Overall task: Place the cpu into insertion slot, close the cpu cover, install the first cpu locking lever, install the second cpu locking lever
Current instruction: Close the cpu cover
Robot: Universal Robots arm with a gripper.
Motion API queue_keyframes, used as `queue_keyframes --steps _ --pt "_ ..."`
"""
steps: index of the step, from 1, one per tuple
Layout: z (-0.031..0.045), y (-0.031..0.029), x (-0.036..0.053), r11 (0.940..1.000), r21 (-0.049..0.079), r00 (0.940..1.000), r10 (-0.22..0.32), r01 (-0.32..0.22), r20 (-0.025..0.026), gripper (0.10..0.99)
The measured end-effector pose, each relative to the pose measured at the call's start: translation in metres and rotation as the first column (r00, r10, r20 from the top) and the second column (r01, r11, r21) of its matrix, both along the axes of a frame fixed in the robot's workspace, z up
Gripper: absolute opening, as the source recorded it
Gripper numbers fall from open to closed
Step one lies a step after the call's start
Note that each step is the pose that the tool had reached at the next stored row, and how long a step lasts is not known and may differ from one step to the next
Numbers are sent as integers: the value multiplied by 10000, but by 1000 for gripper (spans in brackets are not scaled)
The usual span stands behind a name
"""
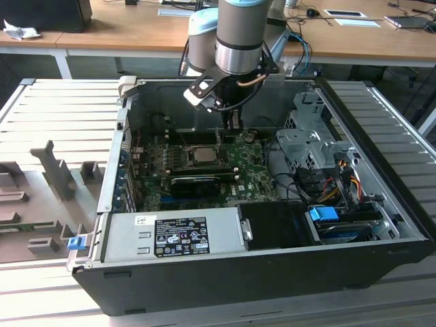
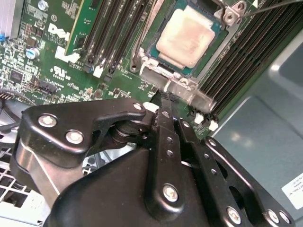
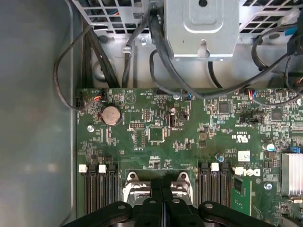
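Note:
The cpu, a pale beige square, lies in the insertion slot with its green border showing all round. The silver cpu cover seems raised at the socket edge nearest the gripper, and its two shoulders show in the first wrist view. My gripper hangs inside the open computer case, just behind the socket. Its black fingers are pressed together with nothing between them, and their tip is at the cover's edge. A thin lever rod runs past the socket's far corner.
Long black memory slots flank the socket on both sides. A black graphics card lies in front of the socket, and the power supply beyond that. A metal drive cage and cables crowd the exterior view's right.

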State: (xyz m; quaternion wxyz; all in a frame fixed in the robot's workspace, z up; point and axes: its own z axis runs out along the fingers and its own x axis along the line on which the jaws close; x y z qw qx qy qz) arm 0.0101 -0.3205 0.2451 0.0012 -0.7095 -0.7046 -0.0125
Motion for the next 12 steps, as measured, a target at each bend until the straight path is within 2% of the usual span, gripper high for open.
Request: queue_keyframes --steps 12 --pt "-20 0 -53 10000 1 10000 9 -9 21 106"
